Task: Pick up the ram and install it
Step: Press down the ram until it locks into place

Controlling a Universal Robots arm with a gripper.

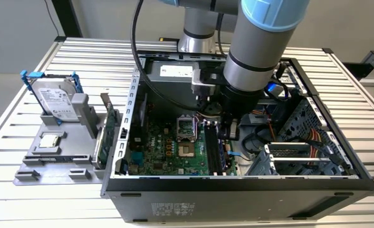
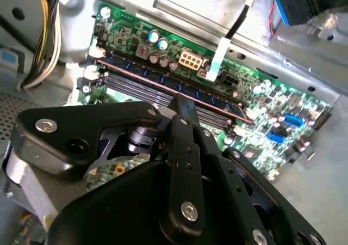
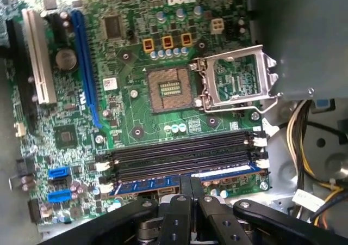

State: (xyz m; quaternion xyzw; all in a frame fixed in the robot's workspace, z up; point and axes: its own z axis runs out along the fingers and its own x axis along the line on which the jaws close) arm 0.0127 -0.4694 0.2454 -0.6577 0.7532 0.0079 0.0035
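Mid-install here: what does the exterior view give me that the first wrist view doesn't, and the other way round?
Exterior view: the arm reaching down into the open computer case, plus a grey holder on the exterior view's left carrying a hard drive and a small silver processor chip.

First wrist view: the open processor socket with its raised metal frame, and the ram lying along the memory slot nearest the gripper.

Both: the green motherboard and the memory slots.

Arm (image 1: 256, 52) reaching steeply downward, wrist pointing down. Pincer (image 3: 191, 184) hanging low, black fingers (image 2: 184, 110) drawn close together, pinching the ram (image 3: 163, 184) at its middle.
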